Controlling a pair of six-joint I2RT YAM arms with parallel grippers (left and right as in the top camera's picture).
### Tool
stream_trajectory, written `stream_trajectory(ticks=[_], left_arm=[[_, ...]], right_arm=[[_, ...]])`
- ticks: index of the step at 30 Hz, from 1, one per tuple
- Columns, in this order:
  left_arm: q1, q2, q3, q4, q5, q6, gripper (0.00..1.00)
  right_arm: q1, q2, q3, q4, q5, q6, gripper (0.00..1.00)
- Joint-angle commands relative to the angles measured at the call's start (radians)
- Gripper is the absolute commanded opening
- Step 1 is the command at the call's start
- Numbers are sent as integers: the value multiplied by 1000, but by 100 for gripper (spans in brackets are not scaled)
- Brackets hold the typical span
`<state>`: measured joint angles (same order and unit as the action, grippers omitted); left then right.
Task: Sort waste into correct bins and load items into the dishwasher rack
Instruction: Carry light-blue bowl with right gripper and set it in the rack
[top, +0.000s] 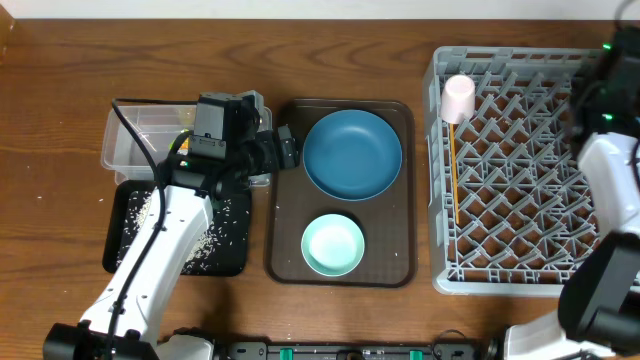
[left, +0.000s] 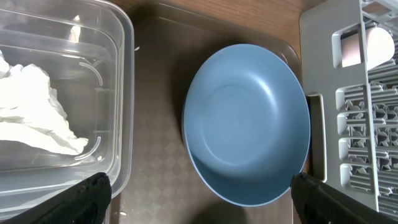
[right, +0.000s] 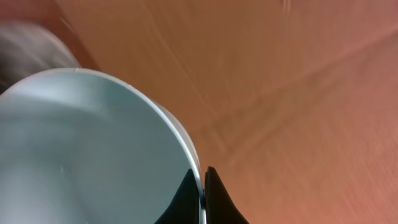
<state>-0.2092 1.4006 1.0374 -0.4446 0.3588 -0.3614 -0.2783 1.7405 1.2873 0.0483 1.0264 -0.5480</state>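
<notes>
We count one grey rack (top: 500, 282) well to the right of the left tool (top: 285, 147), which hangs released; one blue plate (top: 352, 153) just ahead of it; one green bowl (top: 332, 244) beside that; one light blue bowl (right: 87, 149), rim clenched in the right tool (right: 203, 186); one pink cup (top: 458, 98) in the rack

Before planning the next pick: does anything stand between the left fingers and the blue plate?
Nothing visible does. The blue plate lies bare on the brown tray, straight ahead of the open left fingers; the clear tub and the grey rack stand off to either side.
</notes>
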Motion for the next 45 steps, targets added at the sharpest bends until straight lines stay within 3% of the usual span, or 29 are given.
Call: stream_trajectory(ticks=[1, 4, 14, 17, 22, 26, 30, 33, 36, 39, 45], left_arm=[[4, 4, -4, 2, -16, 13, 95], [4, 4, -4, 1, -16, 13, 95], [4, 4, -4, 1, -16, 13, 95], [4, 4, -4, 2, -16, 13, 95], [4, 4, -4, 1, -16, 13, 95], [4, 4, -4, 1, -16, 13, 95], [4, 4, -4, 1, -16, 13, 95], [4, 4, -4, 1, -16, 13, 95], [4, 4, -4, 1, -16, 13, 95], [4, 4, -4, 1, -16, 13, 95], [4, 4, -4, 1, -16, 13, 95]], right_arm=[[-41, 70, 8, 0, 59, -75, 1], [-40, 121, 8, 5, 58, -148, 1], [78, 180, 8, 0, 2, -148, 1], [126, 180, 8, 1, 1, -148, 10], [196, 180, 8, 1, 0, -137, 39], [245, 180, 8, 0, -10, -110, 48], [291, 180, 8, 0, -13, -51, 46], [312, 180, 8, -8, -14, 16, 66], [326, 179, 8, -64, -53, 61, 67], [337, 167, 8, -159, -161, 153, 67], [341, 101, 9, -298, -523, 494, 66]])
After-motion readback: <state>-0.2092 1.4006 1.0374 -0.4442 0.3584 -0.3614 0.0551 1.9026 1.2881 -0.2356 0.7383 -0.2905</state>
